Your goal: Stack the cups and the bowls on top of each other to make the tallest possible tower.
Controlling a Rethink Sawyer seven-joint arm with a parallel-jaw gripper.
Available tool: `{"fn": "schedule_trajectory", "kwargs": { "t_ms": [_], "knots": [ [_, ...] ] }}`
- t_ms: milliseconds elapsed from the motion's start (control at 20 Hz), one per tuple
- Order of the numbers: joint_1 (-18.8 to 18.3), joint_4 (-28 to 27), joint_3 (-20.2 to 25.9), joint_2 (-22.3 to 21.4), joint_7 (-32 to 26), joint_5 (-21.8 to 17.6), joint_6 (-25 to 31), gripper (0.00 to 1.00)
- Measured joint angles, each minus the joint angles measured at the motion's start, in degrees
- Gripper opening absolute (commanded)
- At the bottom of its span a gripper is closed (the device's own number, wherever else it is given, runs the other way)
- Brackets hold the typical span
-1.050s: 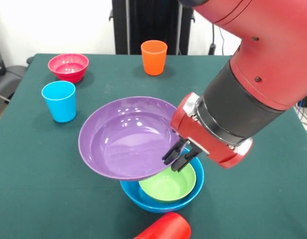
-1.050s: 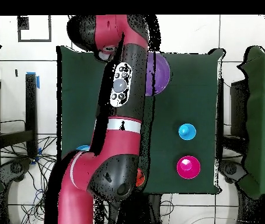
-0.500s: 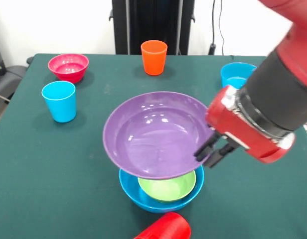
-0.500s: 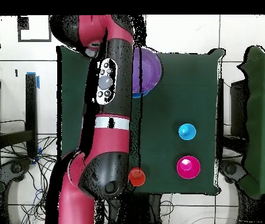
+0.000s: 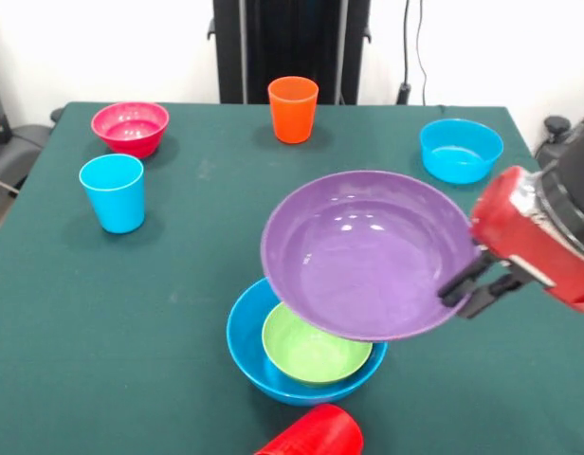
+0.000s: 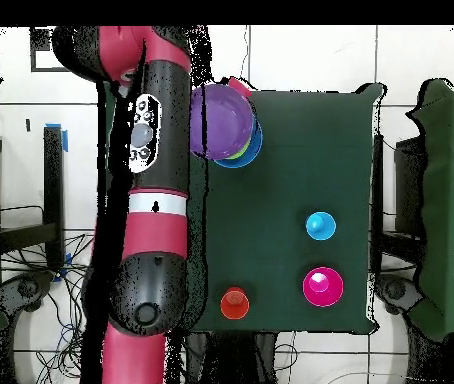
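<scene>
A large purple bowl hangs tilted in the air, and my gripper is shut on its right rim. Below its left part, a lime green bowl sits nested in a blue bowl on the table. A red cup lies on its side at the front edge. A light blue cup, an orange cup, a crimson bowl and a second blue bowl stand apart. In the overhead view the purple bowl covers most of the blue bowl.
The table wears a dark green cloth. A black stand rises behind the far edge. In the overhead view my arm lies along the table's left side, with the light blue cup and crimson bowl at the right.
My gripper has carried the purple bowl to the right in the front view, uncovering more of the nested green and blue bowls. The other cups and bowls have stayed put.
</scene>
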Motion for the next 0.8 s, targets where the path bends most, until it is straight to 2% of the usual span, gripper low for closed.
{"fn": "schedule_trajectory", "kwargs": {
  "t_ms": [100,150,550,600,800],
  "knots": [
    [0.0,-0.01,-4.07,0.29,0.0,3.76,0.0,0.0],
    [0.0,-0.04,-8.6,0.59,0.0,7.8,-0.01,0.0],
    [-0.14,-0.12,-22.81,1.49,0.0,20.27,-0.01,0.0],
    [-0.22,-0.11,-25.39,1.81,0.0,22.73,-0.01,0.0],
    [-0.41,-0.01,-28.65,2.53,0.0,25.74,-0.02,0.0]
  ]
}}
